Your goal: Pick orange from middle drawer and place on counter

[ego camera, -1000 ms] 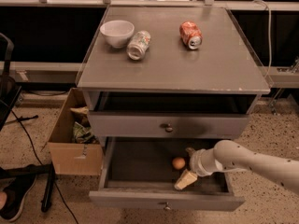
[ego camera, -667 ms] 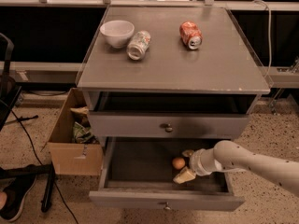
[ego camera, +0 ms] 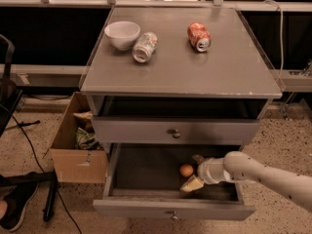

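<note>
Since the small smooth round orange fruit [ego camera: 186, 170], lying in the open grey middle drawer [ego camera: 146, 169], looks light, firm and roll-prone, the pale two-finger tool [ego camera: 190, 172], spread open just beside it, should pinch across its widest middle.

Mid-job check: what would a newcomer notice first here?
The white arm's gripper, open, reaching from the right into the pulled-out grey middle drawer, right by the small round orange on its dark floor. Above, the grey counter carries a white bowl, a silver can on its side and an orange-red can.
</note>
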`<state>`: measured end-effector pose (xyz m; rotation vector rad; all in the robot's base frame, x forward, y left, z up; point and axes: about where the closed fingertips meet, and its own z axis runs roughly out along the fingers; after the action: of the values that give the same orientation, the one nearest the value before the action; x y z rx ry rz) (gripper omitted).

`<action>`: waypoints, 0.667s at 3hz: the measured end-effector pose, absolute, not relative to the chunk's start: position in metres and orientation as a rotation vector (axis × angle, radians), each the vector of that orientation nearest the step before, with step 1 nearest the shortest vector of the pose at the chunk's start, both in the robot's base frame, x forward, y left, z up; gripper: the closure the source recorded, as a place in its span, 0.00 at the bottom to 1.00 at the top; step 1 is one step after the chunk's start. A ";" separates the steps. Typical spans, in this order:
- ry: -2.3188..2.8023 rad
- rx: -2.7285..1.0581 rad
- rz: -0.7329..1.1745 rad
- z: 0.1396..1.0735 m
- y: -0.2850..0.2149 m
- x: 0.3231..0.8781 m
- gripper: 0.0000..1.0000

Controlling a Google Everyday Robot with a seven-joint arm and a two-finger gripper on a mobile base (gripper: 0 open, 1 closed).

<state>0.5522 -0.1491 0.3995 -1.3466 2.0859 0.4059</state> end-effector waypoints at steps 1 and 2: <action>2.021 -1.303 0.410 0.387 -0.146 0.565 0.18; 1.992 -1.279 0.425 0.378 -0.143 0.573 0.20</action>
<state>0.5730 -0.1429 0.3783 -1.2794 1.9915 0.4254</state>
